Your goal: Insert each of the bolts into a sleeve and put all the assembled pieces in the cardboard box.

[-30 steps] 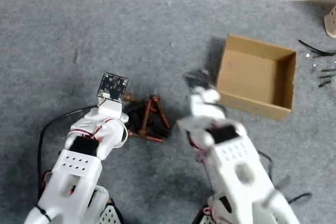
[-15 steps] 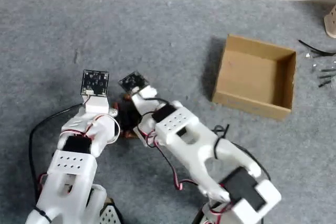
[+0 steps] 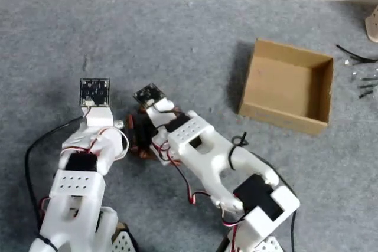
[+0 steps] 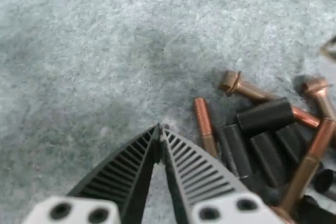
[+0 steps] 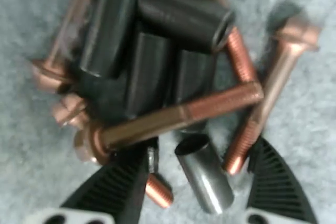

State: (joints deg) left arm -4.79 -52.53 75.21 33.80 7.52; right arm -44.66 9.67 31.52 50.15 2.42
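Copper bolts (image 5: 178,114) heaped; left jaws closed empty, right jaws apart, apparently straddling sleeve (image 5: 206,176).

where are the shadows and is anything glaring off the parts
High view: the cardboard box throws a soft shadow on the carpet to its left. Left wrist view: a dim patch darkens the carpet beyond the shut left gripper. Right wrist view: the sleeve inside the open right gripper shows a pale sheen; no harsh glare.

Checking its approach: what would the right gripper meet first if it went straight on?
The right gripper would likely meet the loose sleeve between its open jaws first; depth is unclear.
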